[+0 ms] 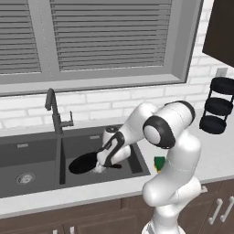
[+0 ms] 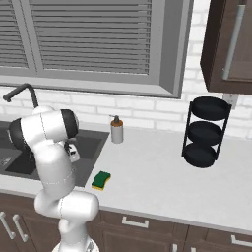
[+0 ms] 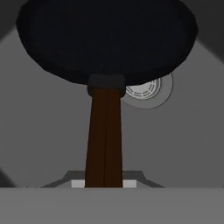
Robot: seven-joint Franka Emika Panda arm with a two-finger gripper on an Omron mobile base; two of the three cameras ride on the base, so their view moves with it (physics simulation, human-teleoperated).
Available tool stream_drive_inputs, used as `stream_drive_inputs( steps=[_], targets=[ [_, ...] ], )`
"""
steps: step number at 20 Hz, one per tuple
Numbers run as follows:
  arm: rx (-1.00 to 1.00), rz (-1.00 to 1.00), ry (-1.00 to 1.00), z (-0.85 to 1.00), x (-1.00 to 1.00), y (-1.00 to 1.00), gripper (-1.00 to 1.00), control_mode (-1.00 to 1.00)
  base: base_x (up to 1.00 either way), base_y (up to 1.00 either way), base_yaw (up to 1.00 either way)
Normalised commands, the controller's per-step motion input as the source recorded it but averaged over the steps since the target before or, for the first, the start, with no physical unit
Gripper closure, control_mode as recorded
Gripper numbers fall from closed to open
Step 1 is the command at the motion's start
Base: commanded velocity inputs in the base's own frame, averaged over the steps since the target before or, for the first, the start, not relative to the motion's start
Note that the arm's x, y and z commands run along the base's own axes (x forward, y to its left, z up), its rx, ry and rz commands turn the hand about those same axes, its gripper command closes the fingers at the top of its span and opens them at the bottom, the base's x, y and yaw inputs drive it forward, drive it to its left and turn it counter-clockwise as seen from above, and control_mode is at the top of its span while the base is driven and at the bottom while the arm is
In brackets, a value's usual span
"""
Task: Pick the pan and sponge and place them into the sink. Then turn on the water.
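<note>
The black pan (image 1: 82,163) hangs low inside the right basin of the dark grey sink (image 1: 91,140), held by its handle (image 1: 114,166). My gripper (image 1: 103,167) is shut on that handle. In the hand view the pan (image 3: 105,39) spreads across the top, and its brown handle (image 3: 105,135) runs straight down between my fingers, just left of the round metal drain (image 3: 146,92). The green and yellow sponge (image 2: 101,180) lies on the counter just right of the sink, also seen as the sponge (image 1: 159,163) behind my arm. No water runs from the faucet (image 1: 54,112).
A soap dispenser (image 2: 116,129) stands on the counter behind the sink's right corner. A black three-tier rack (image 2: 204,132) stands against the wall further right. The left basin has its own drain (image 1: 25,178). Light counter stretches between the sponge and the rack.
</note>
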Motion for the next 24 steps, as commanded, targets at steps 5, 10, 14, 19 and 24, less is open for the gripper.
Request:
stream_drive_inputs(
  steps=[5,10,14,19,24],
  targets=[
    [0.0,0.0,0.0,-0.39,0.39,0.0,1.0,-1.0,0.0,0.0,0.0],
    [0.0,0.0,0.0,-0.13,0.46,0.0,1.0,-1.0,0.0,0.0,0.0],
    [0.0,0.0,0.0,0.0,0.47,0.0,1.0,-1.0,0.0,0.0,0.0],
    [0.0,0.0,0.0,0.0,0.12,0.0,-1.0,-1.0,0.0,0.0,0.0],
    [0.0,0.0,0.0,0.02,0.0,0.0,-1.0,-1.0,0.0,0.0,0.0]
  ],
)
